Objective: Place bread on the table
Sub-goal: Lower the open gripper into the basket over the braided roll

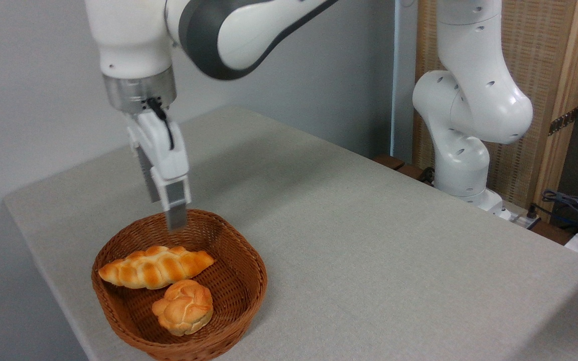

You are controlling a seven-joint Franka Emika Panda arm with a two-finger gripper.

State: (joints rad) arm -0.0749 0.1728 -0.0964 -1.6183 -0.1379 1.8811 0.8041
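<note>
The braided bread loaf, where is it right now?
The bread lies inside the wicker basket at the lower left of the camera view, just behind the round bun, with the gripper hanging above it.

White arm, grey joint bands

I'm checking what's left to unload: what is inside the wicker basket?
Inside the wicker basket lie the long braided bread and, in front of it, a small round bun. The gripper hangs above the far rim. The basket floor under both pieces is hidden.
</note>
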